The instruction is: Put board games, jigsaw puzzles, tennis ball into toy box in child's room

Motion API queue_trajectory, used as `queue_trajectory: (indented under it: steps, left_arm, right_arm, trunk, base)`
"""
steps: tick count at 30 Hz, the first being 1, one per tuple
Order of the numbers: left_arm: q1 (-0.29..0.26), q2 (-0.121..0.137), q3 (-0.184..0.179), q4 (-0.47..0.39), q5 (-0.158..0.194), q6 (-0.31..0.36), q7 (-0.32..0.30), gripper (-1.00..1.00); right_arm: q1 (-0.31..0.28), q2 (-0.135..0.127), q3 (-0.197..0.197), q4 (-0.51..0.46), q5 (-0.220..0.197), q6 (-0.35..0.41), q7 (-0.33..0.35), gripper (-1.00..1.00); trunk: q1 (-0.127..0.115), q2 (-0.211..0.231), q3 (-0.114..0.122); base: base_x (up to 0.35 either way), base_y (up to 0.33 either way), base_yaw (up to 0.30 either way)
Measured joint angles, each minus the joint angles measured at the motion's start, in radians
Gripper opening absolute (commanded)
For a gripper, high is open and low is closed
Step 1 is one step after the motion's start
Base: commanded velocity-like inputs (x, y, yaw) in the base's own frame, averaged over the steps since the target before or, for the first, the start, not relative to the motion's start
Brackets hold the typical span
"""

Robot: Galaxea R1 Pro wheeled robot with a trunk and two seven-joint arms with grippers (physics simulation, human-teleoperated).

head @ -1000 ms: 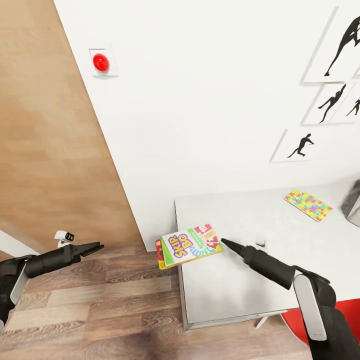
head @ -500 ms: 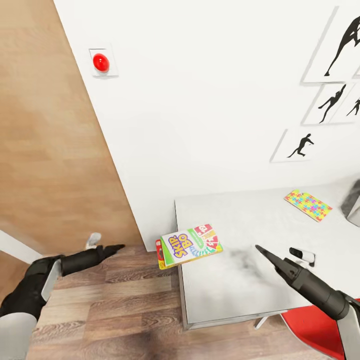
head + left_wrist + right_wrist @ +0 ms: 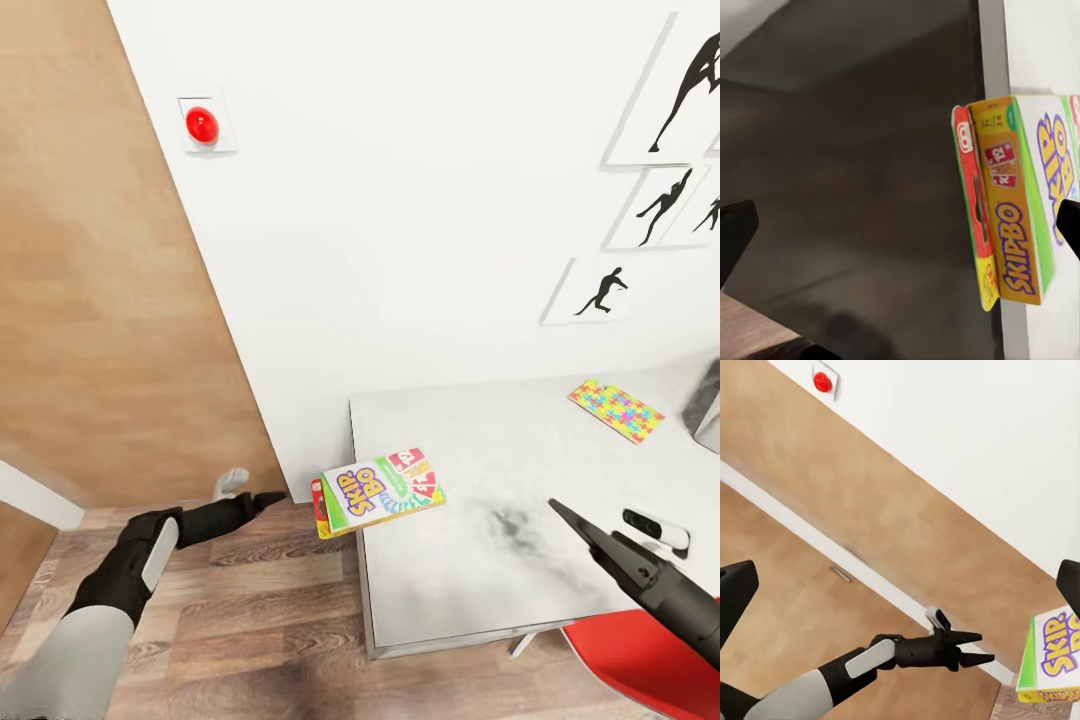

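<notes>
A thick red-yellow-green board game (image 3: 380, 490) with big lettering lies on the table (image 3: 480, 580), its left end hanging over the table's left edge. My left gripper (image 3: 272, 497) is off that edge, a short gap from the box, pointing at it. The left wrist view shows the box's end (image 3: 1009, 225) ahead, with the fingers wide apart, so this gripper (image 3: 905, 225) is open. My right gripper (image 3: 560, 512) hovers over the table to the box's right, open and empty. A jigsaw puzzle (image 3: 616, 410) lies flat at the back right. The toy box's corner (image 3: 708, 420) shows at the right edge.
A red chair (image 3: 625, 650) stands under the table's front right. A white wall with a red button (image 3: 202, 124) and black silhouette pictures (image 3: 600, 292) rises behind the table. A wooden panel (image 3: 90, 300) fills the left, above the wood-plank floor (image 3: 230, 620).
The left arm has swung right toward the overhanging game box. The right gripper has drawn back from the box toward the table's front right. The box has not moved.
</notes>
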Motion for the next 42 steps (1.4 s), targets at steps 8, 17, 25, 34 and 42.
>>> queue_trajectory:
  steps: [8, 17, 25, 34, 42]
  left_arm:
    - [-0.004, 0.0, -0.005, 0.008, 0.006, -0.004, -0.021, 1.0]
    - [-0.004, 0.004, -0.005, 0.008, 0.004, 0.003, -0.16, 1.0]
    - [-0.004, 0.005, -0.004, 0.007, 0.001, 0.004, -0.19, 1.0]
    - [-0.004, 0.009, 0.0, 0.007, 0.001, 0.016, -0.193, 1.0]
    - [-0.004, 0.044, 0.002, 0.007, 0.006, 0.061, -0.193, 1.0]
  right_arm:
    - [0.003, 0.002, -0.002, 0.0, 0.008, -0.012, 0.003, 1.0]
    - [0.004, 0.003, -0.003, 0.0, 0.011, -0.013, 0.0, 1.0]
    - [0.004, 0.003, -0.003, 0.0, 0.011, -0.013, -0.001, 1.0]
    - [0.003, 0.006, -0.002, 0.0, 0.011, -0.013, -0.001, 1.0]
    - [0.003, 0.005, -0.002, 0.0, 0.011, -0.013, -0.001, 1.0]
  trunk:
    - [0.0, 0.0, 0.0]
    - [0.0, 0.0, 0.0]
    - [0.0, 0.0, 0.0]
    - [0.0, 0.0, 0.0]
    - [0.019, -0.035, -0.016]
  base:
    - [0.0, 0.0, 0.0]
    - [0.0, 0.0, 0.0]
    - [0.0, 0.0, 0.0]
    - [0.0, 0.0, 0.0]
    - [0.0, 0.0, 0.0]
